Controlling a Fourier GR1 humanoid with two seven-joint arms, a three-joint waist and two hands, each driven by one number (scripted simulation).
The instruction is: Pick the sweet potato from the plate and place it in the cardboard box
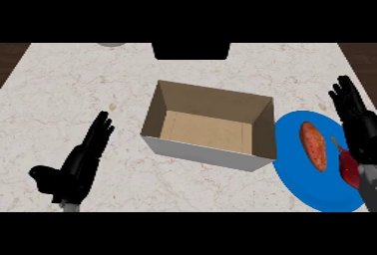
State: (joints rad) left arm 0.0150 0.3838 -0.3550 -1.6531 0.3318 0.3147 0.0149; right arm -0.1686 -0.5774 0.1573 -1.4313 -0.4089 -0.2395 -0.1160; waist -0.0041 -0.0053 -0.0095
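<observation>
An orange sweet potato (313, 145) lies lengthwise on a blue plate (298, 174) at the right of the counter. Just left of the plate stands an open cardboard box (208, 124), with nothing inside it. My right hand (355, 117) is at the right edge, over the plate's far right side, fingers straight and open, apart from the sweet potato. My left hand (80, 164) rests open at the lower left, fingers pointing up, well left of the box.
A dark red thing (347, 167) lies on the plate, right of the sweet potato, partly under my right forearm. A black object (191, 50) stands at the counter's far edge behind the box. A grey round thing (111, 44) peeks in at the far left.
</observation>
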